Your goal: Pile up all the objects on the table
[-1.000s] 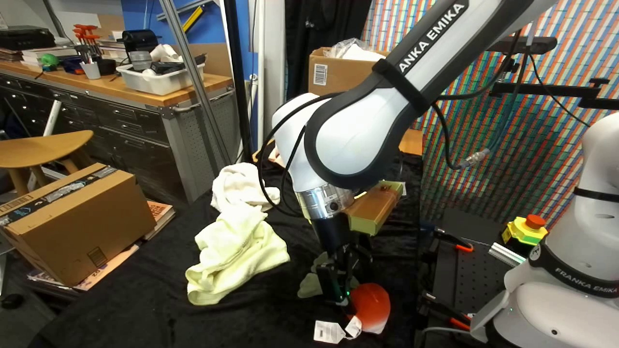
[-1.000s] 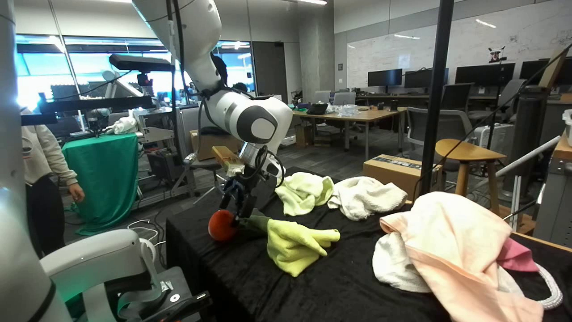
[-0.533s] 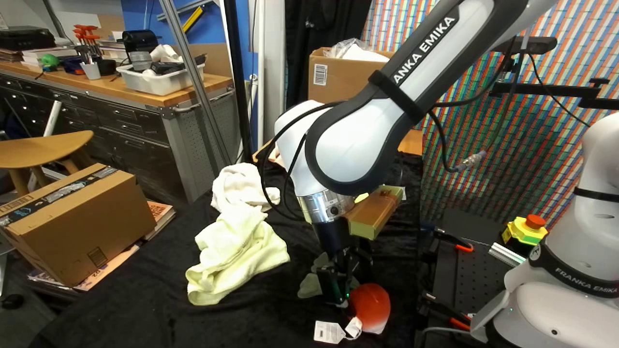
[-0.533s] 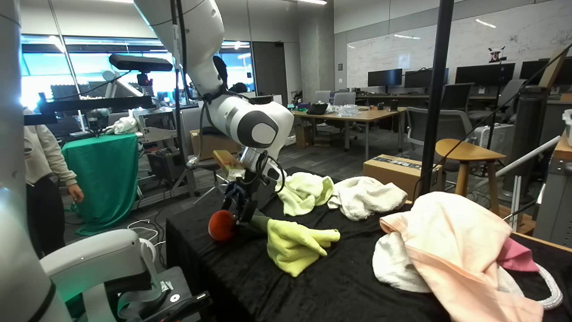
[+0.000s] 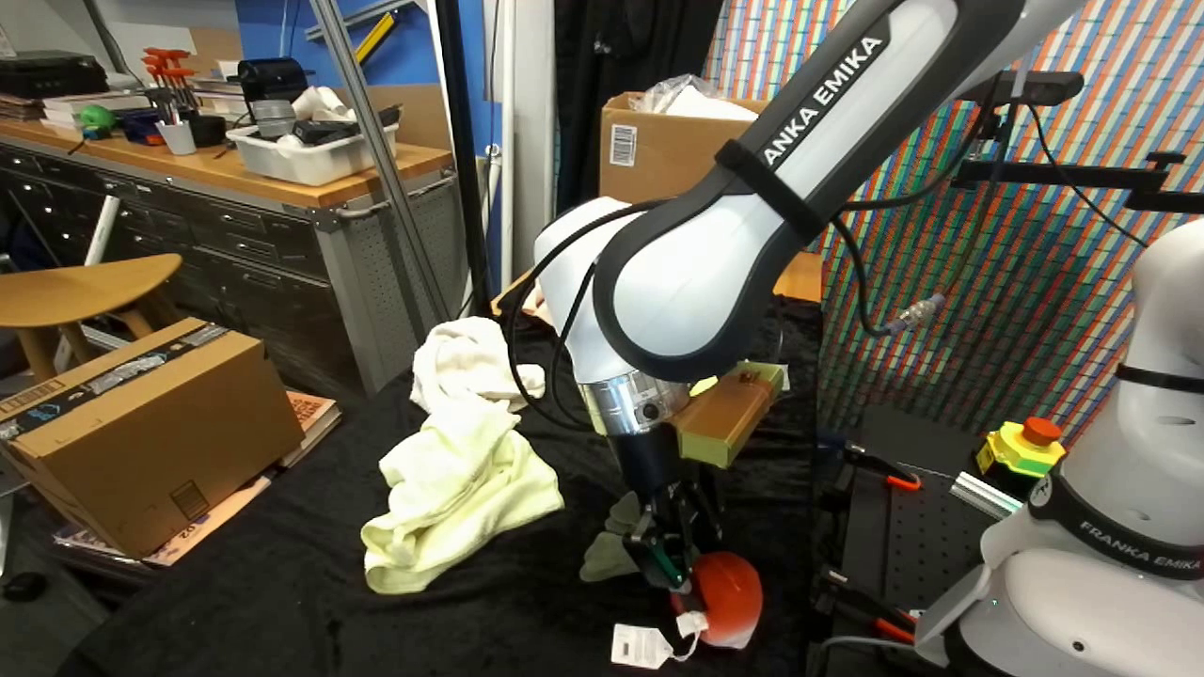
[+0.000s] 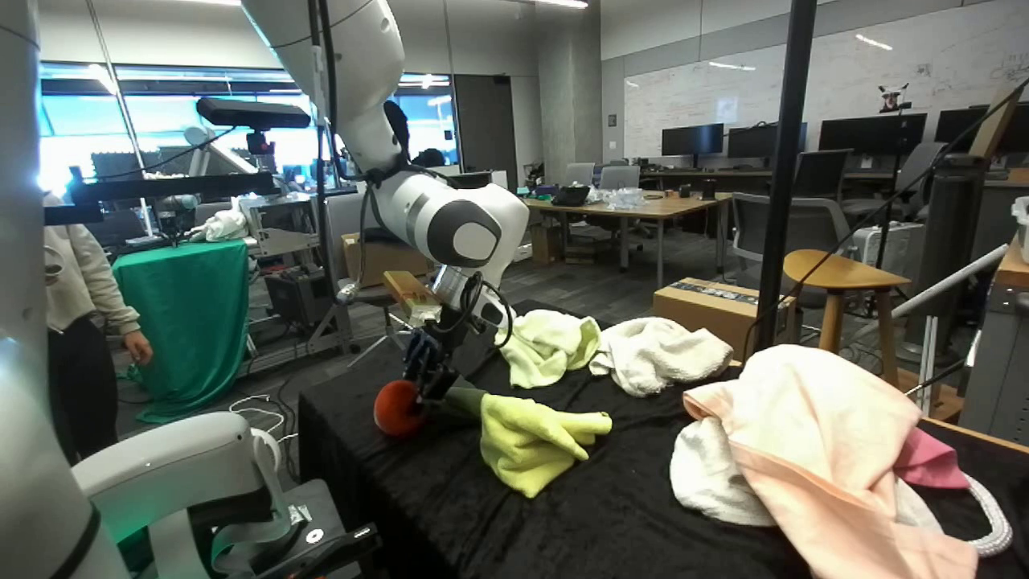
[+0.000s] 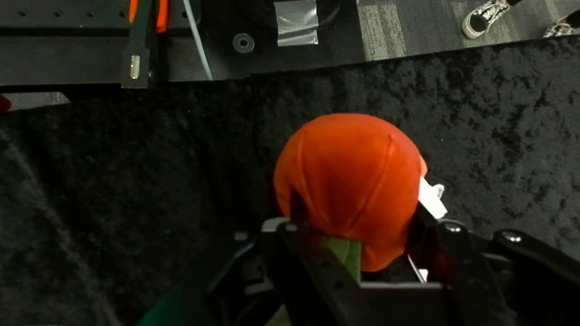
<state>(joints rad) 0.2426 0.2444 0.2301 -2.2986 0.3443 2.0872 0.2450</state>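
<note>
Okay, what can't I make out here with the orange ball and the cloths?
Orange-red ball, wrist view: the gripper covers part of its lower side.
White tag, in an exterior view: print too small to read.
Pale pink cloth, in an exterior view: lower end cut off by the bottom edge.
Green cloth, in an exterior view: partly hidden by the gripper.

A: "How are the views set?"

B: "In an exterior view, down over the table [image 5: 470, 625] toward the workbench [image 5: 212, 177]; in an exterior view, more levelly across it toward the whiteboard [image 6: 707, 96]."

A: "And the wrist view?"

B: "Close above the orange-red ball [image 7: 349, 174], facing down. Both exterior views share table, ball and arm [image 5: 696, 273]."
</note>
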